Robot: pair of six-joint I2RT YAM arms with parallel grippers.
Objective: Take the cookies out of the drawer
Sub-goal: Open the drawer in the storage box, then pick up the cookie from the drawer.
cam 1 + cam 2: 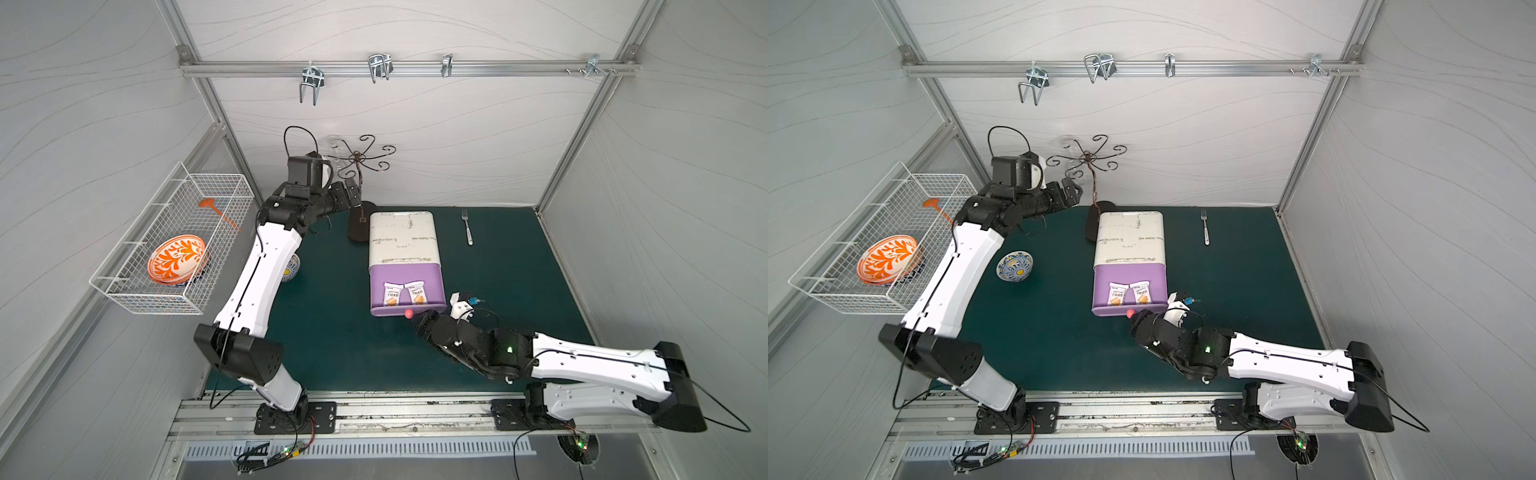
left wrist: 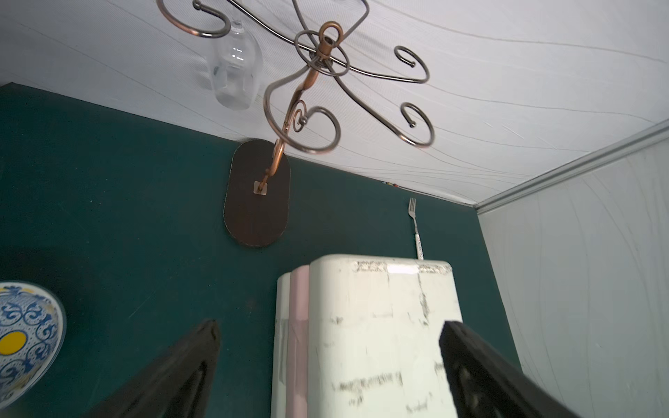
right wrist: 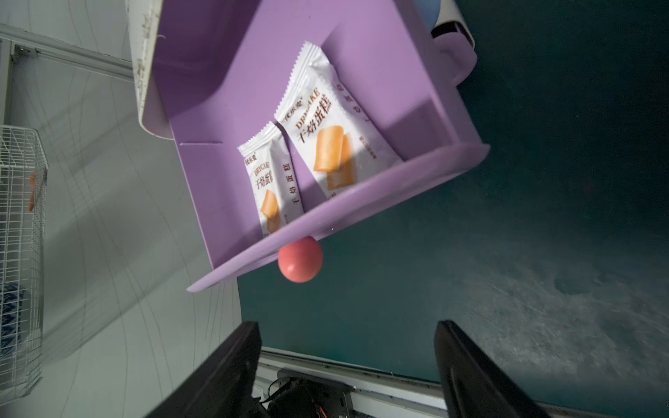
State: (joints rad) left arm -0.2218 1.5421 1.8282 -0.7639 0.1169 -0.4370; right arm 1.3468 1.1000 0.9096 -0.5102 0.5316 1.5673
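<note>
A purple drawer (image 1: 432,286) stands pulled out of the white cabinet (image 1: 403,237), toward the table's front. Two white cookies packets (image 1: 392,293) (image 1: 417,292) lie side by side on its floor, each printed with an orange biscuit; the right wrist view shows them (image 3: 275,181) (image 3: 333,134) against the front wall. A red knob (image 3: 300,261) sticks out of the drawer front. My right gripper (image 1: 419,322) (image 3: 347,325) is open just in front of the knob, a small gap away, with nothing between its fingers. My left gripper (image 1: 355,193) (image 2: 329,325) hangs open, high above the cabinet's back left.
A fork (image 1: 467,228) lies at the back right of the green mat. A metal glass rack (image 1: 359,162) on a dark oval base (image 2: 257,195) stands behind the cabinet, with a glass (image 2: 235,72) hanging from it. A blue bowl (image 1: 1014,266) sits left. A wire basket (image 1: 174,241) holds an orange plate (image 1: 176,257).
</note>
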